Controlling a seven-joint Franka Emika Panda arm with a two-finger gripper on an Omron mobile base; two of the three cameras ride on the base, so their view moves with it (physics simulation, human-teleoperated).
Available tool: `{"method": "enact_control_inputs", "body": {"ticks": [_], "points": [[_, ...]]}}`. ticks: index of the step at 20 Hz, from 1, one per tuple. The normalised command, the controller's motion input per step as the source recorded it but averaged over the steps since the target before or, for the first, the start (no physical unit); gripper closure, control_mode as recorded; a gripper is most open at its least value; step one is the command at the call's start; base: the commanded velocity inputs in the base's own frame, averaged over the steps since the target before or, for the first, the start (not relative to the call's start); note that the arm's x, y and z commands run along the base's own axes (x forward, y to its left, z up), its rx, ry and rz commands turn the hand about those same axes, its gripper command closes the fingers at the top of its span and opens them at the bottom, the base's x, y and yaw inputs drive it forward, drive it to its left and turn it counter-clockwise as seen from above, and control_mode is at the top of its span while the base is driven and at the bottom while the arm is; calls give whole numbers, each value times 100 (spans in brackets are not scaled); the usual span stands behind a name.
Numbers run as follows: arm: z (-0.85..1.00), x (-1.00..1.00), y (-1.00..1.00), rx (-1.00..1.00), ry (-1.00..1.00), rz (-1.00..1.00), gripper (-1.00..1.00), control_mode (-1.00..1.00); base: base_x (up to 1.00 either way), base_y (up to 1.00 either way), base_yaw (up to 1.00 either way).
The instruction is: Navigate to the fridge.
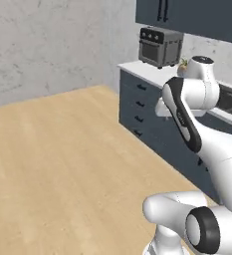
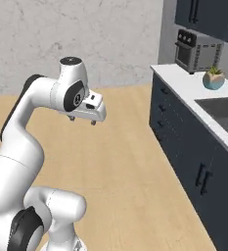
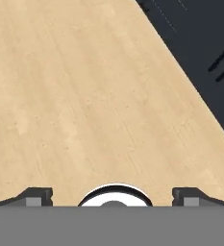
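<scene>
Claw (image 2: 82, 120) hangs wide apart, empty, above wood floor (image 2: 125, 162).

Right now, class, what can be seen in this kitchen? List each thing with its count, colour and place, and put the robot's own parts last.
toaster oven: one, grey with a dark door and knobs, at the far end of the counter by the wall.
potted plant: one, green in a blue pot, on the counter between oven and sink.
counter: one, white top, along the right side.
sink: one, dark basin, set into the counter.
base cabinets: one run, dark blue with black handles, under the counter.
wall cabinets: dark blue, above the counter.
floor: light wood.
wall: grey, at the back.
arm: one, white with dark joints.
gripper: one, fingers apart, over the floor.
</scene>
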Motion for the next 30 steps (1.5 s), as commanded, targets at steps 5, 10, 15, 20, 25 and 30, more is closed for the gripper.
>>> {"method": "enact_control_inputs", "body": {"ticks": [5,10,15,20,25,30], "points": [[0,0,0,0,0,0,-100,100,3,-10,93],[0,0,0,0,0,0,-100,100,13,-14,89],[0,0,0,0,0,0,-100,100,18,-12,88],[0,0,0,0,0,0,-100,100,37,-12,86],[0,0,0,0,0,0,-100,100,60,-8,82],[0,0,0,0,0,0,-100,100,85,-8,75]]}}
